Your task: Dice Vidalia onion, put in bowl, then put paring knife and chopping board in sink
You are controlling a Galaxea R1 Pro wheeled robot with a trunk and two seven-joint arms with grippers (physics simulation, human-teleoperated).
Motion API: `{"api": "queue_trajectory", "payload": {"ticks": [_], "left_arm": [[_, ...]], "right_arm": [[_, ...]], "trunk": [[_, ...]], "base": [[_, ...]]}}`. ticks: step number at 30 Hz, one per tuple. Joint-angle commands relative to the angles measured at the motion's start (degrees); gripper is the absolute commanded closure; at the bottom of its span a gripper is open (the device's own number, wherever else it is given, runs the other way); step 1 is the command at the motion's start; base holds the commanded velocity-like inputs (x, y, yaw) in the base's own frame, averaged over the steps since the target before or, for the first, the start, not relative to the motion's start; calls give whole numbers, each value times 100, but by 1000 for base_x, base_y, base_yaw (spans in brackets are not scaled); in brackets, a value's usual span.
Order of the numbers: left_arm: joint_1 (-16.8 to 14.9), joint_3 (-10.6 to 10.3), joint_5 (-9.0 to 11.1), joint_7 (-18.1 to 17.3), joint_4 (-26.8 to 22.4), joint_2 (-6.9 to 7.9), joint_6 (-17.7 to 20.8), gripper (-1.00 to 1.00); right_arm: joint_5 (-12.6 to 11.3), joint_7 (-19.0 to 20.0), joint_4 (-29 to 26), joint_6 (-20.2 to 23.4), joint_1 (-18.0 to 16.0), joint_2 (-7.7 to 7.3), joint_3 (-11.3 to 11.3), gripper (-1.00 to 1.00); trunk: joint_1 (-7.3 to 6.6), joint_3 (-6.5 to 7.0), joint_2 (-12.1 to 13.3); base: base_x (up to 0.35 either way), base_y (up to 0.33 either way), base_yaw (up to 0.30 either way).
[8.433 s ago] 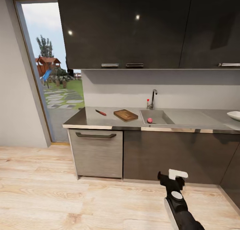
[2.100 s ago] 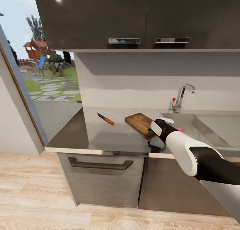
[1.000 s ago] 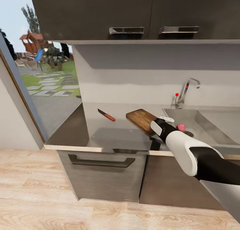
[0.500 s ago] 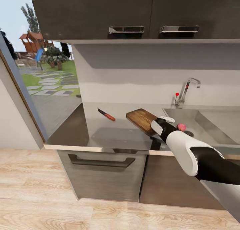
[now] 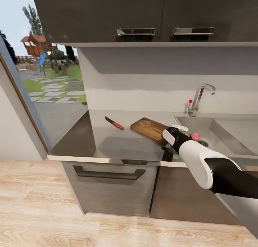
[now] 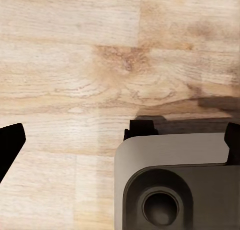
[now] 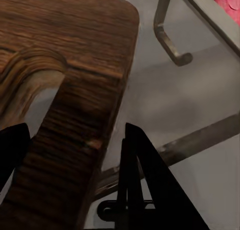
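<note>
With its open right gripper (image 7: 75, 155) straddling the board's (image 5: 149, 129) handle end, a careless shove could slide it toward the knife (image 5: 114, 123) at 9 o'clock.

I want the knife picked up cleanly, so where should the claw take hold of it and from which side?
Grip the knife by its red handle, the end toward the board, coming straight down. It lies flat on the counter, blade pointing away toward the window, with open space around it.
</note>
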Motion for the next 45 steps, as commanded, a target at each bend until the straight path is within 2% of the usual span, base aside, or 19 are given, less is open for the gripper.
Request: {"api": "queue_trajectory", "payload": {"ticks": [1, 23, 45], "left_arm": [[2, 5, 4, 1, -8, 0, -5, -100], [2, 3, 4, 1, -17, 0, -5, -100], [2, 3, -4, 1, -8, 0, -5, -100]], "right_arm": [[-40, -25, 149, 78, 4, 2, -62, 100], [-43, -34, 125, 93, 2, 5, -62, 100], [-81, -34, 59, 226, 5, 5, -57, 100]], "trunk": [[0, -6, -2], [0, -6, -2], [-483, 389, 881]], "base": [[0, 0, 0], [0, 0, 0], [0, 0, 0]]}}
